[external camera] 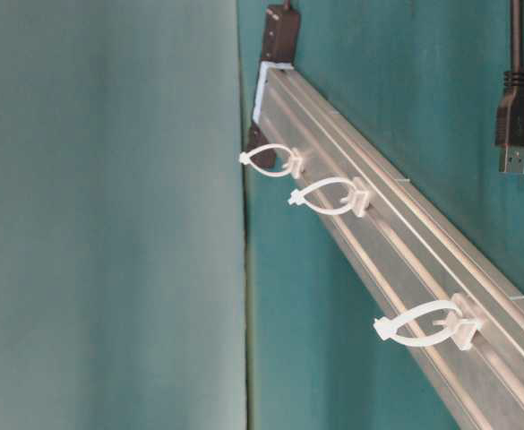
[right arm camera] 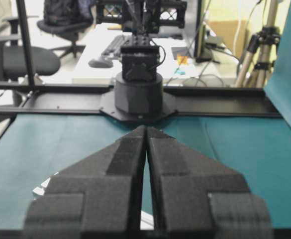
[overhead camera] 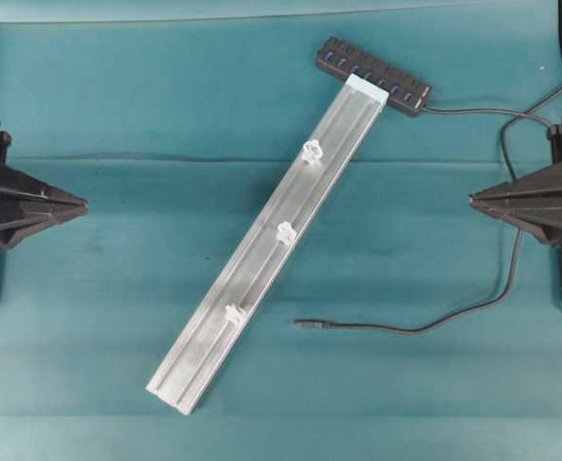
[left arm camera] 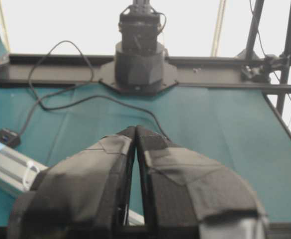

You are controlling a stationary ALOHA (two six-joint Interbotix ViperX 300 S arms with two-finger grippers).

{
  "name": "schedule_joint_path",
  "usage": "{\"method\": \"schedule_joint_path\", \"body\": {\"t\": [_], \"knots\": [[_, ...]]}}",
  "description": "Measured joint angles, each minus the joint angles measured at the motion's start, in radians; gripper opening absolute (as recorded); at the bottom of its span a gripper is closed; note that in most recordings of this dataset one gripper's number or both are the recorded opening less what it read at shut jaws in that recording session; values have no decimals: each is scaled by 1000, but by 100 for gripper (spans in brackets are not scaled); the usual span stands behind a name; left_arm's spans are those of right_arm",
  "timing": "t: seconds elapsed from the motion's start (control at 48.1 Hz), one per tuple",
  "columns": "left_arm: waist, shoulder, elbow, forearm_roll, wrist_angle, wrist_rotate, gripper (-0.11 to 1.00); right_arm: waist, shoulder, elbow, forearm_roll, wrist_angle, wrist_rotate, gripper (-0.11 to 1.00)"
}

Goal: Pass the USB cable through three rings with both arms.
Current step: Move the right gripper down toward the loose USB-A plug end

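A long silver rail (overhead camera: 271, 254) is laid diagonally on the green table (overhead camera: 117, 115), and three white rings (overhead camera: 286, 231) are seen spaced along it, each standing up from the rail and with nothing passed through them. The USB cable (overhead camera: 473, 307) is joined to a black hub (overhead camera: 373, 75) at the far end of the rail, and its plug (overhead camera: 305, 326) is lying free on the table just beside the rail, near the lowest ring. The left claw (overhead camera: 81, 204) and the right claw (overhead camera: 475, 200) are kept at the two sides, well apart from the cable, both closed to a point with nothing held.
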Motion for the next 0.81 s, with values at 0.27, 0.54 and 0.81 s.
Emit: {"method": "schedule_joint_path", "body": {"t": [0.27,0.54,0.81], "knots": [[-67,15,-58,11,101,-20,-1,-15,23,-89,77,143,31,0],[-71,21,-107,11,141,-26,-1,-17,84,-179,110,350,153,0],[-69,40,-126,11,179,-29,-1,-18,245,-256,114,581,235,0]]}}
